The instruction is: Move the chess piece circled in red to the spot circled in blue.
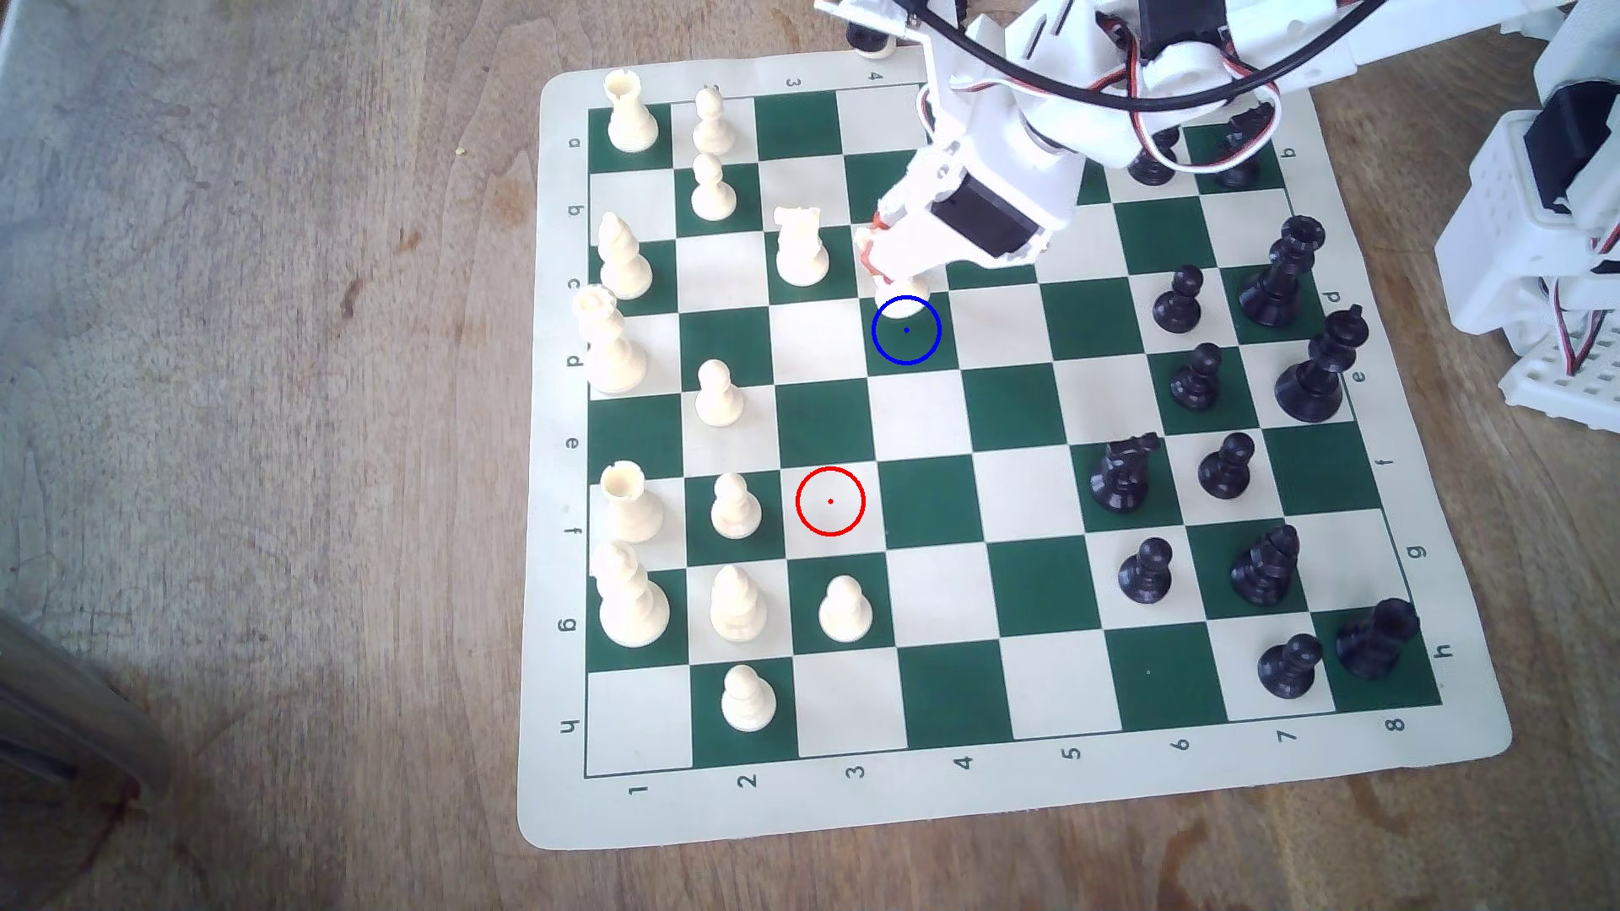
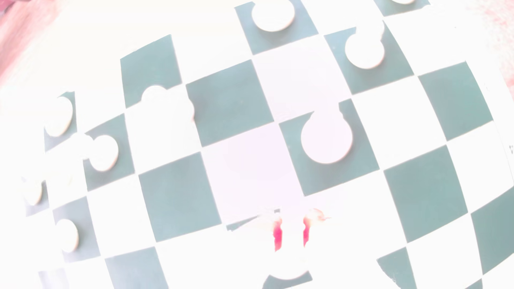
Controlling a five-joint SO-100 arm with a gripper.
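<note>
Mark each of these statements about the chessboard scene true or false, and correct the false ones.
1. The red-ringed square is empty. True.
2. The end effector hangs over the board's black side. False: it is by the blue-ringed square, at a cream piece.
3. A cream rook stands beside the end effector, on the exterior view's left. True.
4. The blue ring marks a cream square. False: it marks a dark green one.
5. A black pawn sits inside the red ring. False: nothing stands there.
</note>
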